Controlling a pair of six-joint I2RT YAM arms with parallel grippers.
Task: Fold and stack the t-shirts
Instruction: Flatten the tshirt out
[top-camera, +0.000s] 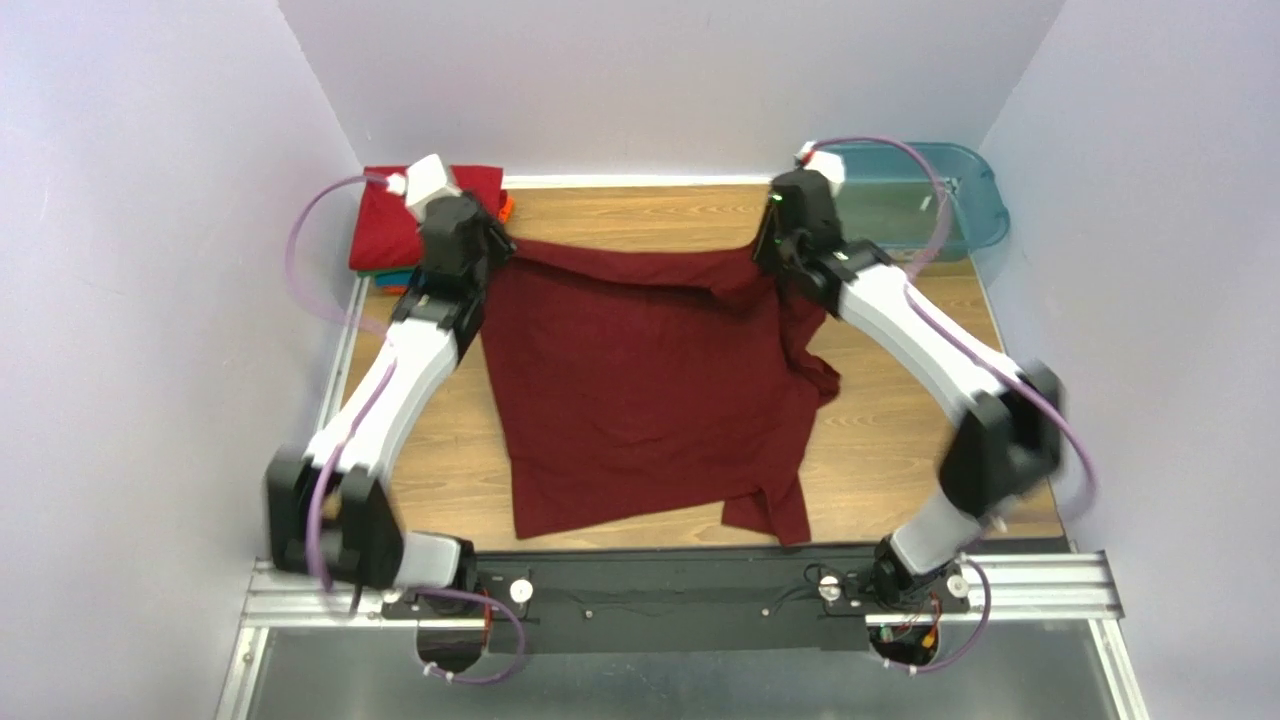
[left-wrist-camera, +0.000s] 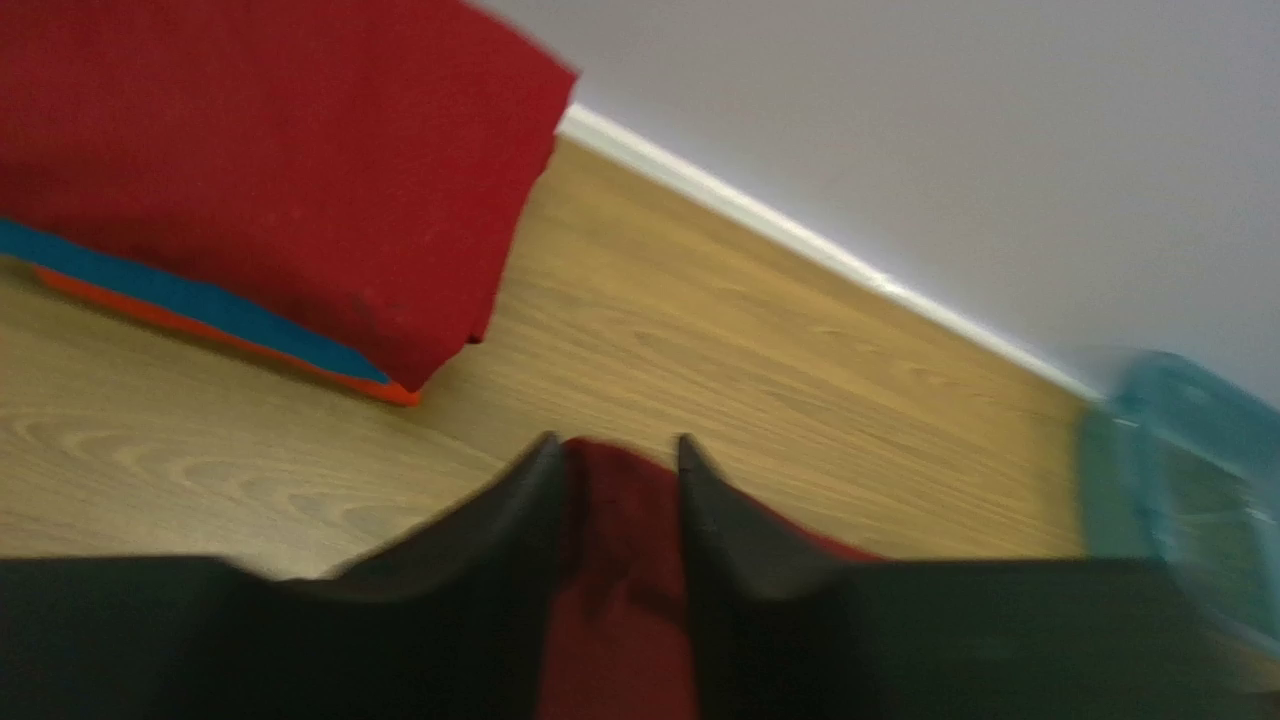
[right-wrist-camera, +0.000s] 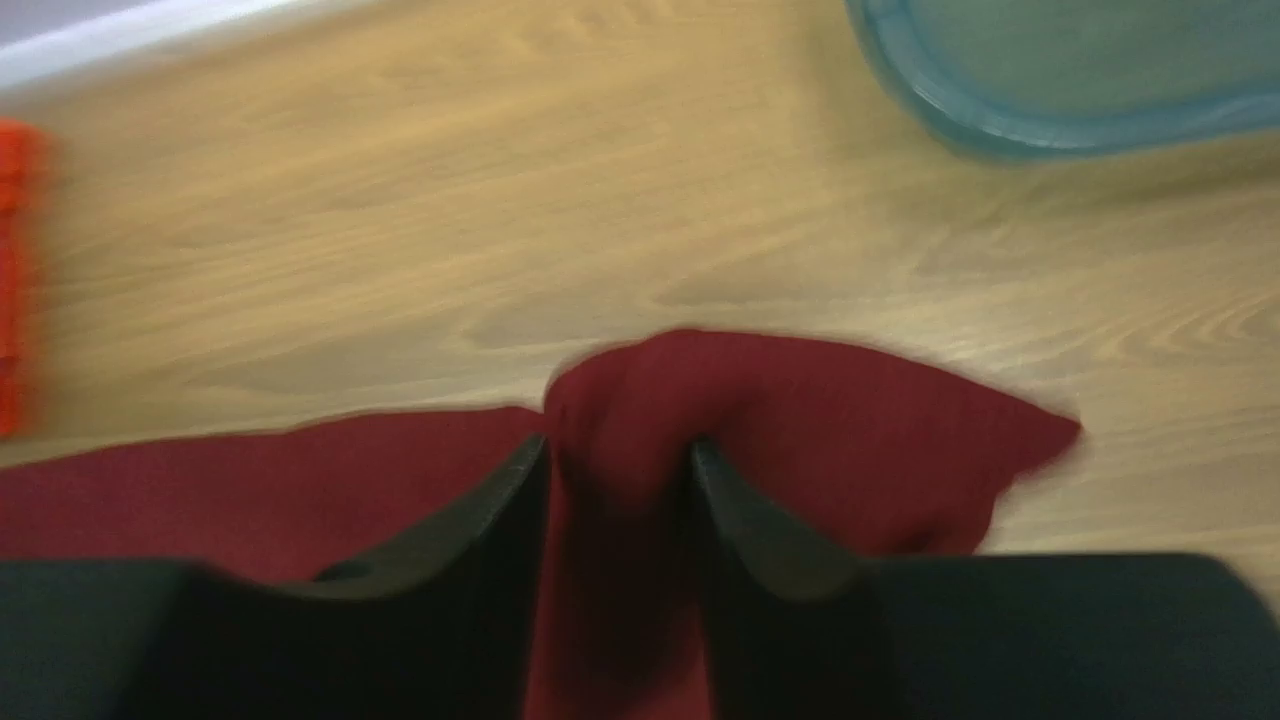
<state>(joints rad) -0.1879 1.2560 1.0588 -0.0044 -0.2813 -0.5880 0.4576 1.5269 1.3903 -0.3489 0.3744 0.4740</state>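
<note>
Wooden table (top-camera: 902, 435), pale lilac walls (top-camera: 150, 225) all round. Maroon t-shirt (top-camera: 646, 390) sprawls mid-table, folded t-shirts (top-camera: 394, 233) stacked far-left, teal tub (top-camera: 939, 195) far-right. Left gripper (left-wrist-camera: 619, 450) and right gripper (right-wrist-camera: 619, 450) each straddle its far edge, fingers slightly apart. They're both pinching it.

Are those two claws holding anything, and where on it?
The maroon t-shirt: its far edge sits inside the left claw and right claw, near its corners; both pinch it.
</note>
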